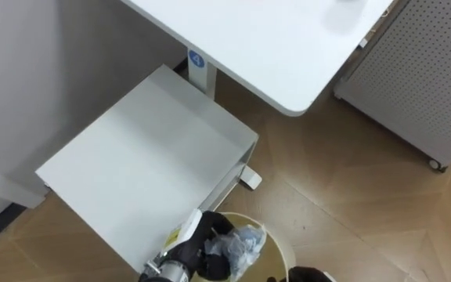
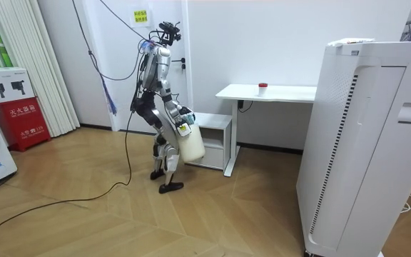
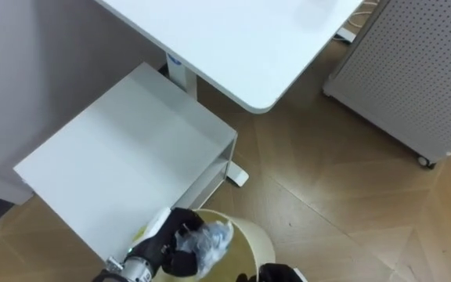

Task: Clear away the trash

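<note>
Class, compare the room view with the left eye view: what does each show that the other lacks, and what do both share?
The room view adds the robot bent beside the low white cabinet, a small red object on the white rectangular desk and a red box at the wall. The left eye view adds the left hand, fingers curled round crumpled clear plastic garbage, and a round blue sticker. Shared: desk, cabinet, cream round bin, wooden floor.

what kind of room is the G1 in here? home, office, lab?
Probably an office-like test room: a white desk against the wall, a low white cabinet by it, a big white appliance on casters, wood floor. The left hand holds a crumpled wrapper over the bin.
</note>
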